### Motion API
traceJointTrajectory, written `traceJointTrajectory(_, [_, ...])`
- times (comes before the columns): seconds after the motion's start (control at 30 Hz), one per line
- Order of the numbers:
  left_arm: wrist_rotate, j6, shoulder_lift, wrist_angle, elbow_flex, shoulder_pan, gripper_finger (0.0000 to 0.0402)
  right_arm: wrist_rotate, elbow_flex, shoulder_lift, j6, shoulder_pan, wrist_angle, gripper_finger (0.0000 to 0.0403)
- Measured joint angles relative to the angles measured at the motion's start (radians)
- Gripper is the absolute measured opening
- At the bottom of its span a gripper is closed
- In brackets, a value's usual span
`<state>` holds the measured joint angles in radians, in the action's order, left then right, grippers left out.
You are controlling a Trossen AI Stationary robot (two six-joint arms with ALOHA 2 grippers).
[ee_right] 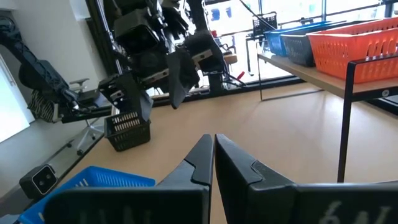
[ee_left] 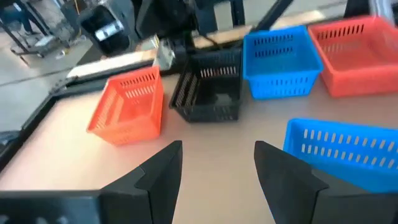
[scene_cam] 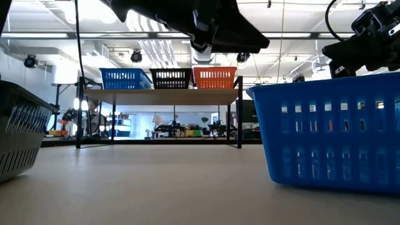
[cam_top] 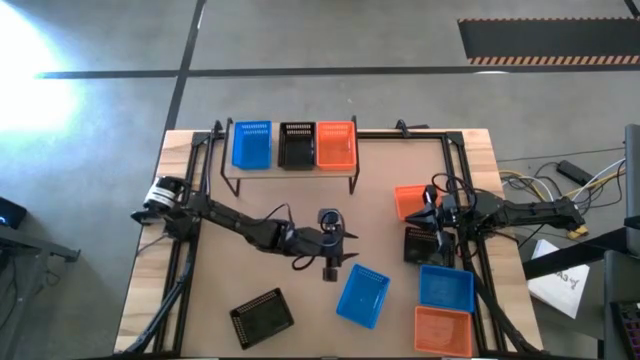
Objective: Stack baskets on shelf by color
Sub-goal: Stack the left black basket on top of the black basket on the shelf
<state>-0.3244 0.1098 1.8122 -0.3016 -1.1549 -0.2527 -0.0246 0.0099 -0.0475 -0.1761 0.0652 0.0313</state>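
**Left gripper open over mid-table, empty**

Left gripper [cam_top: 330, 262] hangs above the table [cam_top: 380, 200] centre, dark angular fingers [ee_left: 158, 174] spread, nothing between them. Nearest to it lies a blue basket [cam_top: 362, 296], tilted, perforated grid walls. Right gripper [cam_top: 432, 212] sits at the right side, fingers pressed together, empty, between an orange basket [cam_top: 410, 200] and a black basket [cam_top: 418, 246].

Shelf [cam_top: 290, 176], a light-wood plank on thin black legs, carries three rectangular baskets in a row: blue [cam_top: 251, 145], black [cam_top: 296, 145], orange [cam_top: 336, 144]. Loose on the table: black basket [cam_top: 262, 317] at front left, blue [cam_top: 446, 288] and orange [cam_top: 443, 331] at front right.
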Motion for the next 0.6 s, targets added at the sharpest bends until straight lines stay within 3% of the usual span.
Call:
traceJointTrajectory(0.2, [0.0,-0.027,-0.002,0.097,0.0,-0.001,0.0185,0.0,0.0,0.0,0.0,0.0,0.0,0.0009])
traceJointTrajectory(0.6, [-0.042,-0.341,-0.078,0.545,-0.007,-0.047,0.0185,0.0,0.007,0.0,0.01,0.0,0.027,0.0009])
